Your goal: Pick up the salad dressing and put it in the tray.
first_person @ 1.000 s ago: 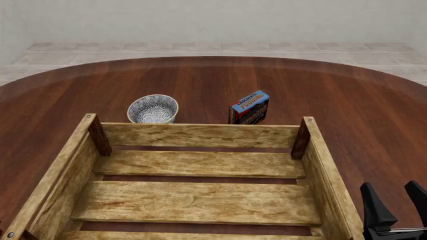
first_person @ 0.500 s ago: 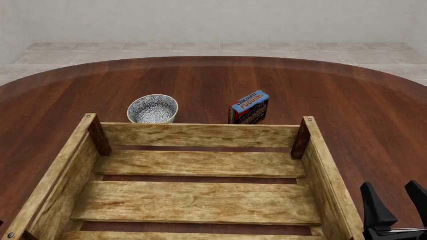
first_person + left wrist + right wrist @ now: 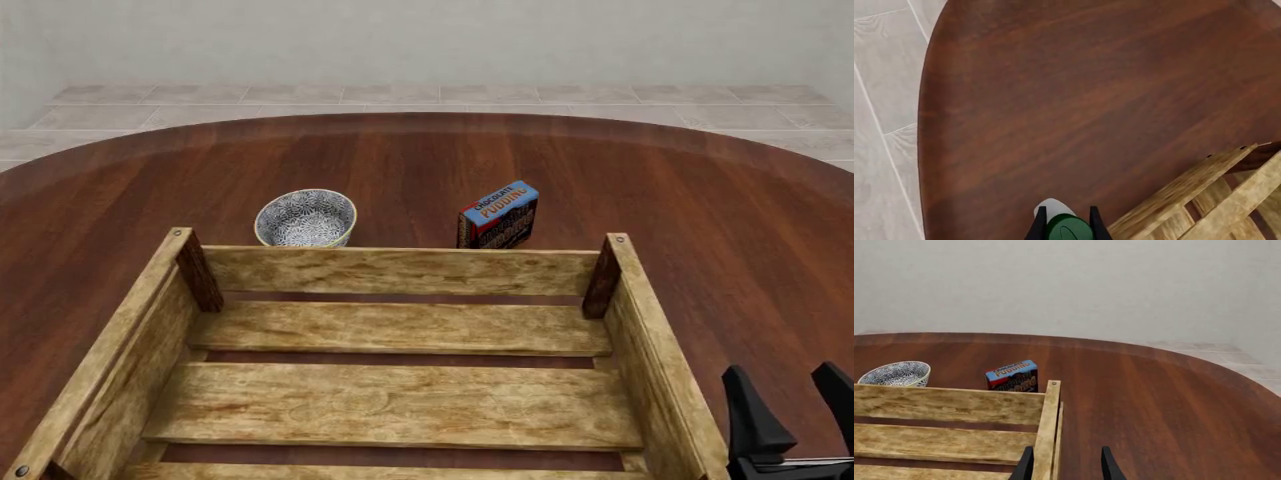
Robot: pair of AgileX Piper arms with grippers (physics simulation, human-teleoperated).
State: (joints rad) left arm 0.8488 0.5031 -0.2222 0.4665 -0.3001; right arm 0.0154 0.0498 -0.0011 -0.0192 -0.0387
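The salad dressing (image 3: 1067,229) shows only in the left wrist view: a dark green cap with a bit of whitish body beyond it, standing on the table just outside the tray's corner (image 3: 1187,195). My left gripper (image 3: 1067,226) has a finger pressed against each side of the cap. It is out of the front view. The tray (image 3: 400,270) is a large light-wood slatted crate filling the near middle, with nothing in it. My right gripper (image 3: 794,408) is open and empty just outside the tray's right wall. It also shows in the right wrist view (image 3: 1066,466).
A blue-white patterned bowl (image 3: 306,218) and a blue-and-red pudding box (image 3: 499,214) stand just beyond the tray's far wall (image 3: 947,405). The round wooden table's left edge (image 3: 924,150) lies close to the bottle, with tiled floor past it.
A small dark tip at the lower left edge of the front view has slipped out of frame. The right gripper, tray, bowl and box have not moved.
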